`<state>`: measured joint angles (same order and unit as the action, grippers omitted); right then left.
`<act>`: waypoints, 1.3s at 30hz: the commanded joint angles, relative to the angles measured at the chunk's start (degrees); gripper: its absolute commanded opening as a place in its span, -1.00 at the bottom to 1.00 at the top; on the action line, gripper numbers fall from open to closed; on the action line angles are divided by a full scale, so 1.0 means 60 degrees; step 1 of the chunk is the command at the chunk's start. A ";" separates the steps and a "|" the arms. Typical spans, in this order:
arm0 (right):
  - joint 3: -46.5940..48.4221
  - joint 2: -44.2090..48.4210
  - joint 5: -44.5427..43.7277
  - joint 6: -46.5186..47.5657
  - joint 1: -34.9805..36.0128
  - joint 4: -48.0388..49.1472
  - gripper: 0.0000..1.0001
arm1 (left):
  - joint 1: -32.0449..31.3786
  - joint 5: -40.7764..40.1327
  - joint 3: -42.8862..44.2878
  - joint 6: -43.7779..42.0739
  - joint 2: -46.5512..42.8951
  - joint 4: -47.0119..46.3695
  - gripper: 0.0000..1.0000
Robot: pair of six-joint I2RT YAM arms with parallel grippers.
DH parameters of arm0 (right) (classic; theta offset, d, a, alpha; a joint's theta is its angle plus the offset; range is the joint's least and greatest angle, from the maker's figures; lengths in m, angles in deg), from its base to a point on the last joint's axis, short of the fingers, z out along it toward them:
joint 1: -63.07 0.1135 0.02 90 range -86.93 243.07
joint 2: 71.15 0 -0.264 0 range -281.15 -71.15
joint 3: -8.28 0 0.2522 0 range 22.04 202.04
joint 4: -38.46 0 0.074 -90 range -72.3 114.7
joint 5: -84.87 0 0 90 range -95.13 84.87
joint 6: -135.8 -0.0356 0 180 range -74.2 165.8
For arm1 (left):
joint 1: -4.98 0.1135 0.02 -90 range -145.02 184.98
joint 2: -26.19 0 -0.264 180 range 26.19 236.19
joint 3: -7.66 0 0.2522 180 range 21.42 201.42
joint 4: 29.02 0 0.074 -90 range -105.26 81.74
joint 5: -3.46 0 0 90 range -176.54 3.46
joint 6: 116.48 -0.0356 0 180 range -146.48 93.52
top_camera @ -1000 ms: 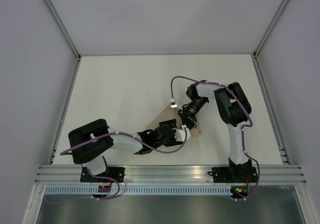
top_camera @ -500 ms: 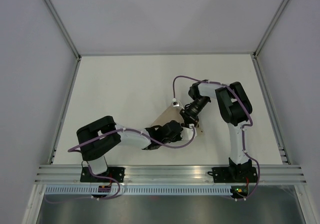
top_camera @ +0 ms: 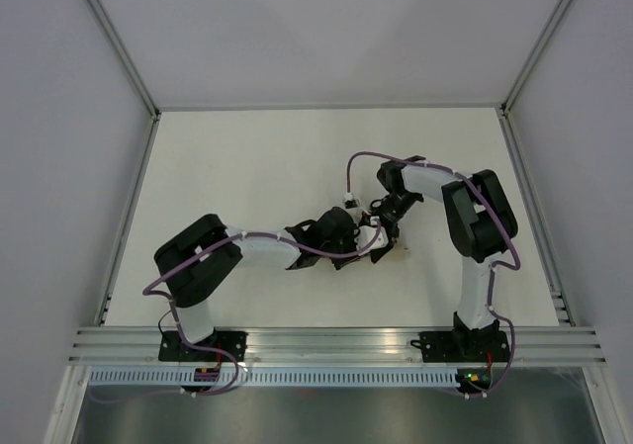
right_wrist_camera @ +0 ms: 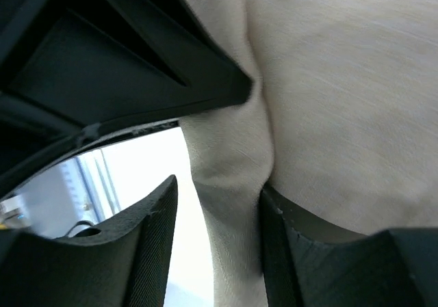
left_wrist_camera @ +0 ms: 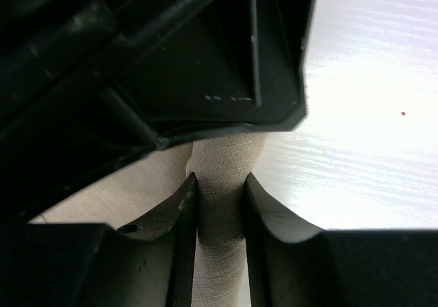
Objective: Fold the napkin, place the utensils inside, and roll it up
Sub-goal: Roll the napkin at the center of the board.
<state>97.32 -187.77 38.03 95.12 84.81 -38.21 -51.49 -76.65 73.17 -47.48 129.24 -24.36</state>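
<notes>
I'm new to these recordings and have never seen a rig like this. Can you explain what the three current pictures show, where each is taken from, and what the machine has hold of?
The machine is two robot arms bolted at the near edge of a white table. The overhead picture looks down on both: the left arm and the right arm meet mid-table, hiding most of what lies beneath them. The other two pictures come from a camera on each wrist, looking along that arm's two-fingered claw. In the left wrist view, the left claw pinches a ridge of the napkin, a beige cloth, from both sides. In the right wrist view, the right claw straddles a fold of the same cloth, but there is a gap on one side, so it is not gripping.
</notes>
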 commanded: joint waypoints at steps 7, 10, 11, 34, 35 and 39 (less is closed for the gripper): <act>-0.0608 0.1667 -0.1231 -0.0967 -0.0400 0.2794 0.14 | 0.0562 0.2482 0.0282 0.0964 0.1063 0.2074 -0.95; -0.1033 0.2252 -0.1027 -0.1159 -0.0736 0.3438 0.14 | 0.0899 0.3198 0.0515 0.1082 0.1282 0.2394 -0.95; -0.1353 0.2631 -0.0997 -0.1174 -0.0926 0.3643 0.15 | 0.1002 0.3621 0.0632 0.1111 0.1384 0.2527 -0.95; -0.7229 0.8567 -0.2431 -0.0324 0.0829 0.7922 0.28 | 0.2322 0.6218 0.3035 0.1887 0.3714 0.4535 -0.95; -0.7303 0.8567 -0.2548 -0.0325 0.1077 0.7995 0.28 | 0.2321 0.6218 0.3065 0.1917 0.3729 0.4549 -0.95; -0.7596 0.8552 -0.3221 -0.0383 0.1606 0.8639 0.29 | 0.2336 0.6203 0.3226 0.2034 0.3788 0.4623 -0.95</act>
<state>52.78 -137.30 22.33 92.15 92.85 7.62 -36.85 -33.88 94.44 -36.18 147.03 -5.06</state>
